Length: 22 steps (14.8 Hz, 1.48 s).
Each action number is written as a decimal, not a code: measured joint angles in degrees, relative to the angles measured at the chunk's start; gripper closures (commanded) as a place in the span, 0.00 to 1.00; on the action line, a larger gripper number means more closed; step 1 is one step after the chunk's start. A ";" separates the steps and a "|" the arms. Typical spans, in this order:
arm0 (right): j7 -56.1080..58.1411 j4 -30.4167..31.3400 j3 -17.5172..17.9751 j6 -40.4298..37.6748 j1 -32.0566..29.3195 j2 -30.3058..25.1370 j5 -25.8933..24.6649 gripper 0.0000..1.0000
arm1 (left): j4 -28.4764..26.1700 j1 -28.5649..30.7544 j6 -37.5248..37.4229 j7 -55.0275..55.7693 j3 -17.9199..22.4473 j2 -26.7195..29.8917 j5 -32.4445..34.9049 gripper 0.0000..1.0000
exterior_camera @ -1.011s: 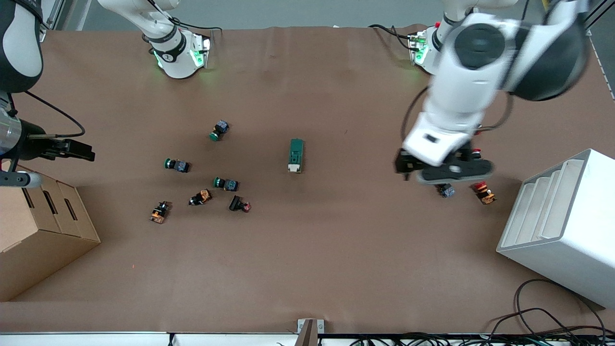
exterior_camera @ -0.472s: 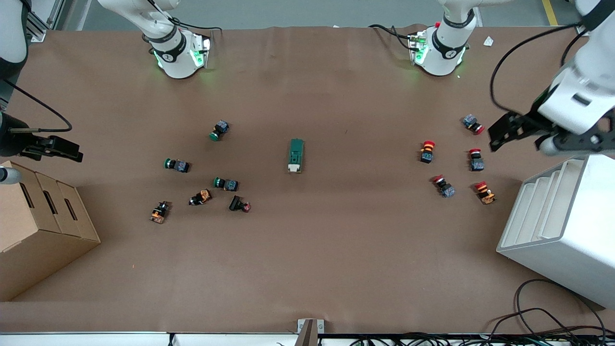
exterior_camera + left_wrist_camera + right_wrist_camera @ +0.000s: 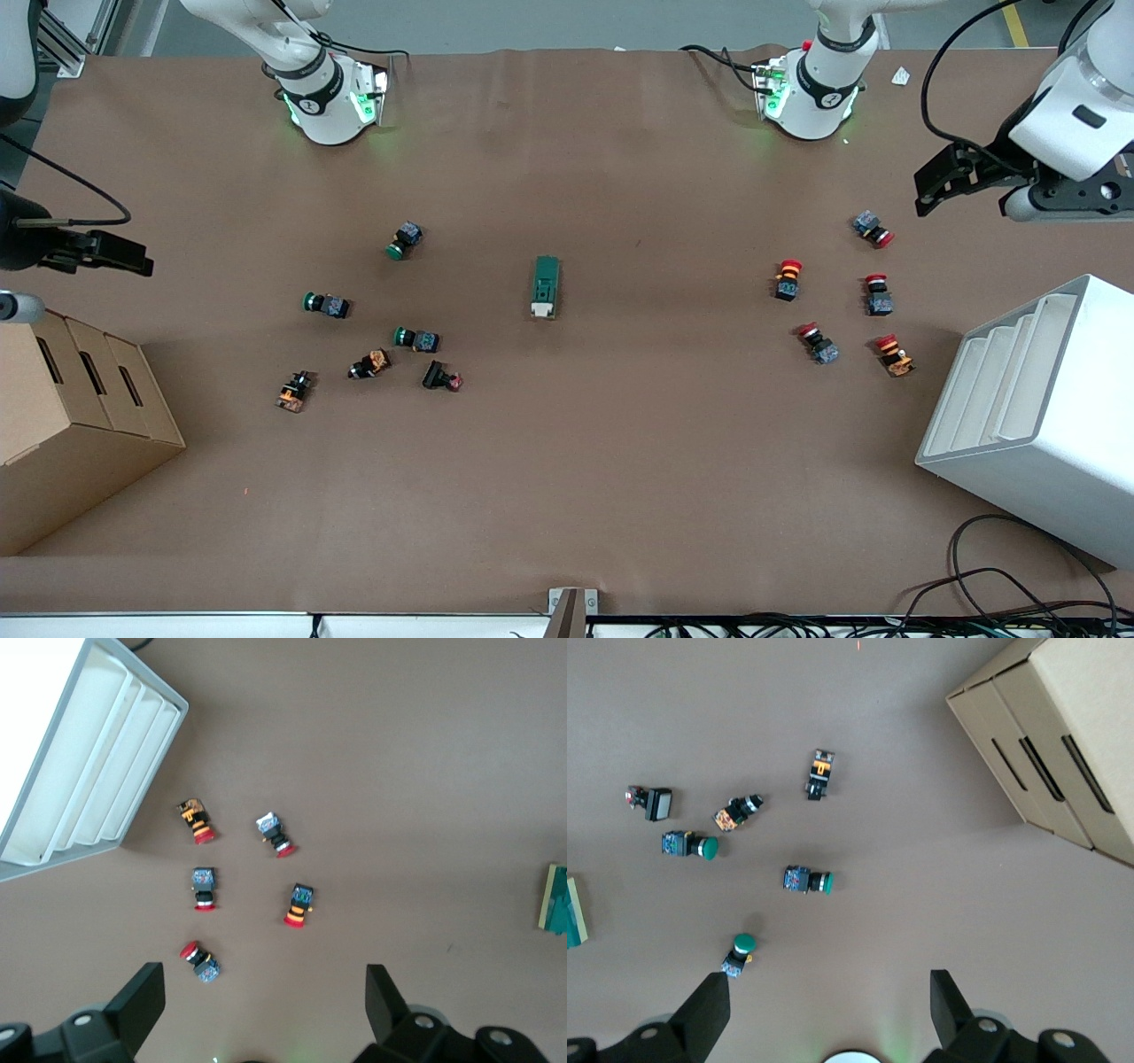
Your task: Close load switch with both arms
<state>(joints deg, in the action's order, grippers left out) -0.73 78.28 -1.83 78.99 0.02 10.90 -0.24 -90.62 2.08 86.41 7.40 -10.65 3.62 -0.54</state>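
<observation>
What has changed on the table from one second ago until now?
The left gripper swung away from over the red-capped push buttons toward the left arm's end of the table, open and holding nothing. The right gripper drew back slightly. The load switch stayed put.

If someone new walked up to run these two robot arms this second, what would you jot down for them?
Left gripper: open, holding nothing, up over the table's left-arm end near the red-capped push buttons.
Right gripper: open, holding nothing, up at the right-arm end above the cardboard box.
Load switch: lies alone mid-table, cream lever end toward the front camera, neither gripper near it.
Done: the switch work looks finished.
Left: just draw both arms back clear.
</observation>
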 measured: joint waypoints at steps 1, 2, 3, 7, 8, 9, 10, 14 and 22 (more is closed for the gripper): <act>-0.03 0.06 0.06 -0.34 0.00 -0.22 0.00 0.00 | -1.45 -0.38 0.00 -0.96 1.03 1.19 -0.36 0.00; -0.05 0.27 0.06 -0.57 0.00 -0.62 0.00 0.00 | -2.63 -0.84 0.01 -1.50 1.79 2.25 -0.52 0.00; -0.05 0.69 0.06 -0.74 0.00 -1.31 0.05 0.00 | -3.49 -1.23 0.05 -1.63 2.13 3.09 -0.53 0.00; -0.15 2.93 0.01 -0.82 -0.02 -4.68 0.13 0.00 | -4.46 -3.72 0.25 -1.63 3.96 4.36 -0.44 0.00; -0.17 3.32 -0.05 -0.84 -0.03 -5.34 0.16 0.00 | -4.48 -4.65 0.30 -1.63 4.97 4.41 -0.43 0.00; -0.17 3.83 -0.10 -0.86 -0.04 -6.04 0.16 0.00 | -4.50 -5.16 0.35 -1.63 5.62 4.43 -0.43 0.00; -0.17 4.61 -0.12 -0.75 -0.05 -6.79 0.17 0.00 | -4.56 -5.27 0.42 -1.63 5.83 4.42 -0.43 0.00; -0.17 9.63 -0.12 1.21 -0.05 -11.50 0.17 0.00 | -4.83 -5.30 0.80 -1.65 5.85 4.05 -0.43 0.00; -0.17 11.54 -0.26 1.50 -0.06 -15.11 0.17 0.00 | -3.37 -5.47 1.43 -1.65 5.84 2.21 -0.43 0.00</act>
<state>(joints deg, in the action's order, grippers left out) -0.89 89.82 -2.10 80.49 -0.04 -4.22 -0.07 -93.99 -3.39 87.84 5.75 -4.81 5.83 -0.98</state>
